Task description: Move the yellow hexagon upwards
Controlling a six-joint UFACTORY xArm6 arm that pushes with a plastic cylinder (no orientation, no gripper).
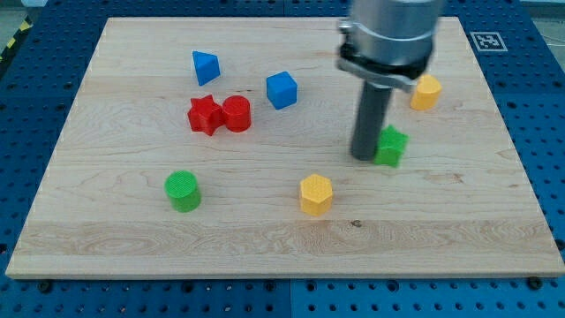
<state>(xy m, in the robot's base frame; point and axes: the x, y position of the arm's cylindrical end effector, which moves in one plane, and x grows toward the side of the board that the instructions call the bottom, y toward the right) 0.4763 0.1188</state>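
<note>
The yellow hexagon (pixel 315 193) lies low on the wooden board (pixel 132 221), a little right of the middle. My tip (pixel 366 156) stands up and to the right of it, about a block's width away, and touches the left side of a green star-shaped block (pixel 391 146). The arm's grey body rises from the rod toward the view's top.
A second yellow block (pixel 425 92) sits at the upper right. A blue cube (pixel 282 89) and a blue triangular block (pixel 205 67) lie upper middle. A red star (pixel 204 115) touches a red cylinder (pixel 237 114). A green cylinder (pixel 183 191) lies at lower left.
</note>
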